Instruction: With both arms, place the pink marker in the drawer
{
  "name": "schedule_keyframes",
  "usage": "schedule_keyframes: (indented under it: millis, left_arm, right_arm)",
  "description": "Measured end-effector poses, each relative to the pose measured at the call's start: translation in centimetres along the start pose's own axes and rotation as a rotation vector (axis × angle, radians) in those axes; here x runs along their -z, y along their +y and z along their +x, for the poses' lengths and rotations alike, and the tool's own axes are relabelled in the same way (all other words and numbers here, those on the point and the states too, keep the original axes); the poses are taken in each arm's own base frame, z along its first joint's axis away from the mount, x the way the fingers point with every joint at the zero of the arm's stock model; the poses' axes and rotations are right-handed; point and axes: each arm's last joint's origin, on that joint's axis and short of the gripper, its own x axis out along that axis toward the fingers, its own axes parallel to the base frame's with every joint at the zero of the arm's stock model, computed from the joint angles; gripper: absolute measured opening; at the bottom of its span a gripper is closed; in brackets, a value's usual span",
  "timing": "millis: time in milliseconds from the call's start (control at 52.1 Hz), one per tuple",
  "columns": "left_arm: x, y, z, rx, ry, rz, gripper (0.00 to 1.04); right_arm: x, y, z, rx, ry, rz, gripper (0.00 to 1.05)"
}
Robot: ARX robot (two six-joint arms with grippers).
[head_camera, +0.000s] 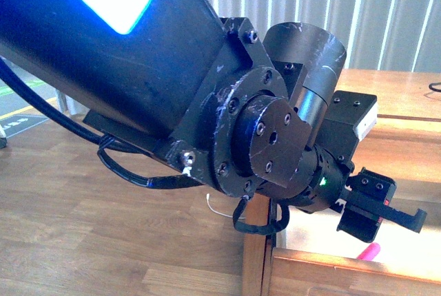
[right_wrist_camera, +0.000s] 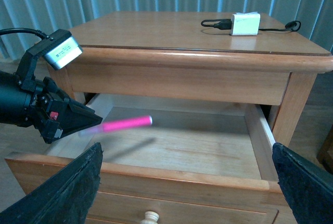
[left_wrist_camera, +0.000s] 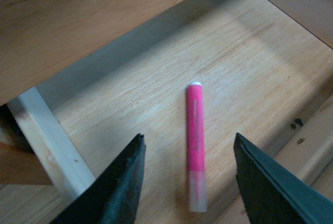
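— Where is the pink marker (left_wrist_camera: 195, 130) seen?
— Inside the pulled-out drawer (right_wrist_camera: 156, 174) of the table (right_wrist_camera: 156, 31), over the pale floor. It is blurred, and a shadow is cast just below it.
— Is it gripped?
— No. The left pincer (left_wrist_camera: 189, 140) is spread wide, with the marker between its fingers (left_wrist_camera: 125, 182) but untouched. The right pincer (right_wrist_camera: 186, 151) is likewise parted, with nothing held, before the drawer front.

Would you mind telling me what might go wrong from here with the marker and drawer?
1. The pink marker looks blurred above the drawer floor, apart from its shadow, beyond the open left gripper: it may bounce or roll on landing.
2. The left gripper hangs over the open drawer, below the dresser top; shutting the drawer now with the right gripper could trap it.
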Motion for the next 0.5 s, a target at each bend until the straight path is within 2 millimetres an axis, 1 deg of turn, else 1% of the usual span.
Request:
schedule_keyframes:
  millis: [77, 134, 249, 307, 345, 403, 499]
  left_arm:
    - [0.2, 0.1, -0.6, -0.029, 0.0, -0.001, 0.65]
    - [0.1, 0.2, -1.2, -0.053, -0.005, -0.001, 0.72]
    - [-0.3, 0.4, -3.0, -0.106, -0.037, -0.001, 0.88]
    - [-0.7, 0.6, -4.3, -0.132, -0.064, -0.001, 0.97]
    - [-0.9, 0.7, -5.0, -0.15, -0.08, -0.001, 1.0]
    - [-1.0, 1.0, -6.7, -0.188, -0.114, -0.005, 0.98]
    - [-0.8, 1.2, -9.0, -0.246, -0.158, -0.02, 0.99]
  right_arm:
    - [0.0, 0.0, 0.0, 0.0, 0.0, 0.0, 0.96]
    - [0.0, 0.0, 0.0, 0.0, 0.0, 0.0, 0.96]
    - [0.0, 0.0, 0.0, 0.0, 0.0, 0.0, 0.96]
    - [0.0, 0.0, 0.0, 0.0, 0.0, 0.0, 0.96]
    - [0.0, 0.0, 0.0, 0.0, 0.0, 0.0, 0.96]
    - [0.0, 0.0, 0.0, 0.0, 0.0, 0.0, 0.96]
    - [0.0, 0.0, 0.0, 0.0, 0.0, 0.0, 0.96]
